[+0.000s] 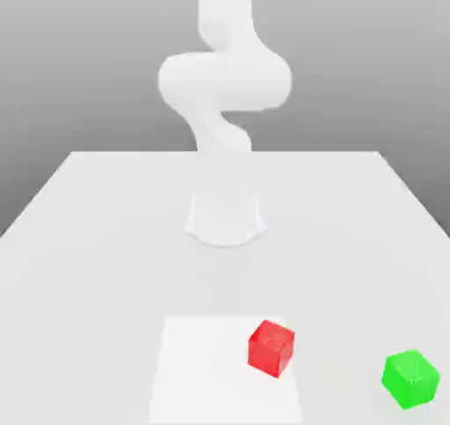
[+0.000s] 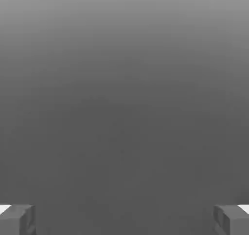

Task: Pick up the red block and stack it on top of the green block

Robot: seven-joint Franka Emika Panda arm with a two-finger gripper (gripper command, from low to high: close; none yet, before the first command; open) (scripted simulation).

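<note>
The gripper (image 2: 124,219) is spread wide, empty. Small red cube (image 1: 271,348) sits near glossy green cube (image 1: 410,378), on its left; an off-centre descent could knock it away.

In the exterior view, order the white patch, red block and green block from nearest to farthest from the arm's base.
1. The white patch, before the arm's base.
2. The red block, at the patch's edge, exterior view's right.
3. The green block, farther to that right.
</note>
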